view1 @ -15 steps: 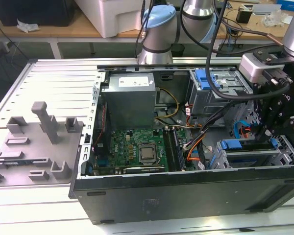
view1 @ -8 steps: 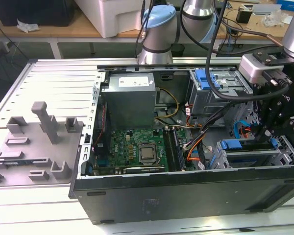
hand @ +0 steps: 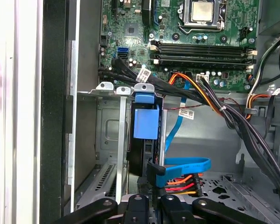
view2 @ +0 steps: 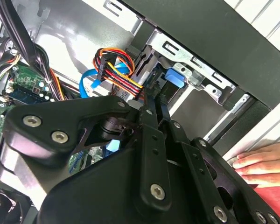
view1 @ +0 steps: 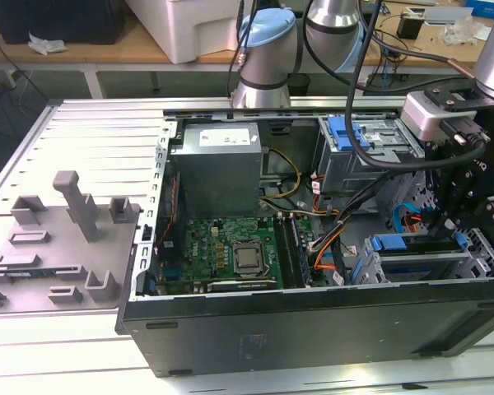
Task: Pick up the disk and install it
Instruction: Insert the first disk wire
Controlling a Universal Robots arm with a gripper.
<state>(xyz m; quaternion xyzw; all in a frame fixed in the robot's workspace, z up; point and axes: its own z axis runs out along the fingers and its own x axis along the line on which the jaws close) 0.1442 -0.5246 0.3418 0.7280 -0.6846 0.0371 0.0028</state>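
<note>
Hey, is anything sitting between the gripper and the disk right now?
Yes. In the first wrist view a blue data cable and an orange-red power cable cross between the gripper and the near end of the disk, which stands on edge in the grey cage.

No lettering, number or sign can be made out anywhere inside the open computer case (view1: 313,329): the white sticker (view1: 226,137) on the grey power-supply box (view1: 218,169) carries print too fine to read in the exterior view, small white tags (hand: 144,73) on the black cables in the first wrist view show only dark marks, and markings on the green motherboard (hand: 210,51) stay illegible
</note>
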